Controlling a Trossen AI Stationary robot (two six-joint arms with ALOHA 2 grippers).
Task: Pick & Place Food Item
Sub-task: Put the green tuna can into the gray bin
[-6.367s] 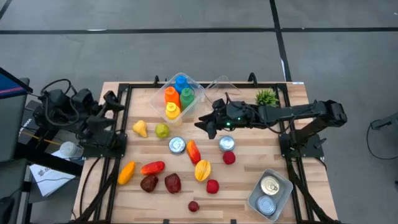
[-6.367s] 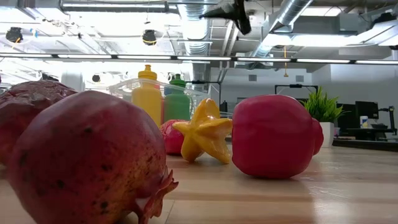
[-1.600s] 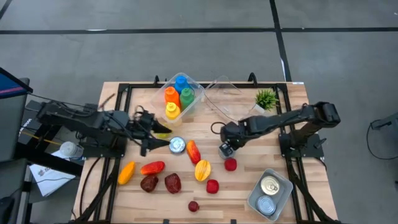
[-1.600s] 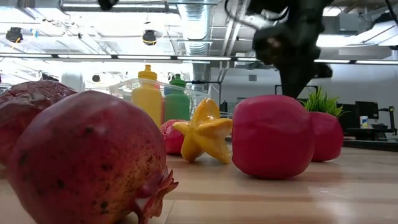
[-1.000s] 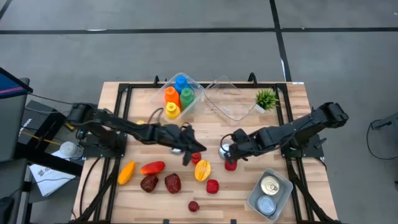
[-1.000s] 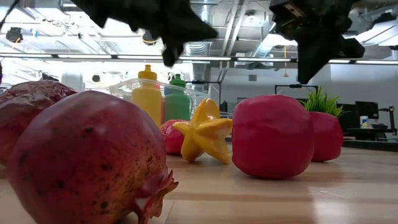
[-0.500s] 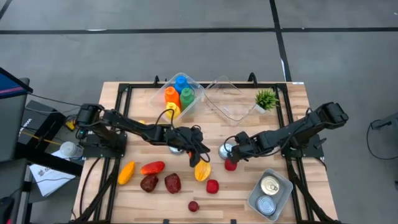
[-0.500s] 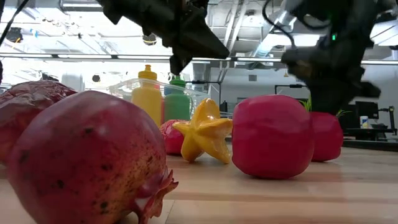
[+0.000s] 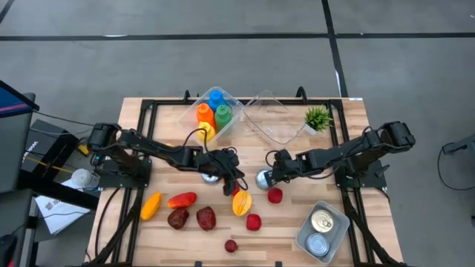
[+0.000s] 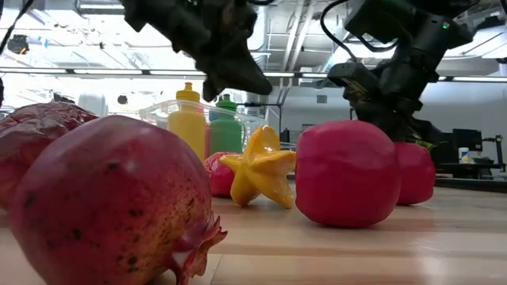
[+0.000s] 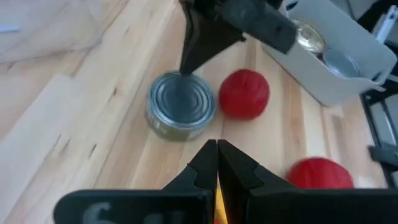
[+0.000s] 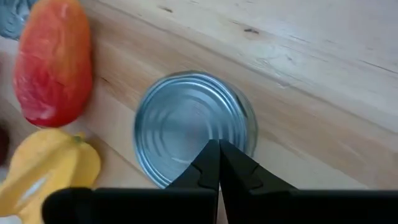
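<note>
2 black jointed arms [image 9: 159, 152], thin cables, pointed dark fingers [image 11: 205, 163]

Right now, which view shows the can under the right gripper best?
The right wrist view: the can is large in the middle of the picture, lid up, right under the shut right gripper. The left wrist view shows it farther off; the high view shows it small; the low view hides it.

Silver can [image 12: 189, 127], red-orange mango [image 12: 54, 61], yellow starfruit [image 10: 260, 169].

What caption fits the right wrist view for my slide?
Shut right gripper poised over an upright tin can, beside a red-orange mango.
</note>
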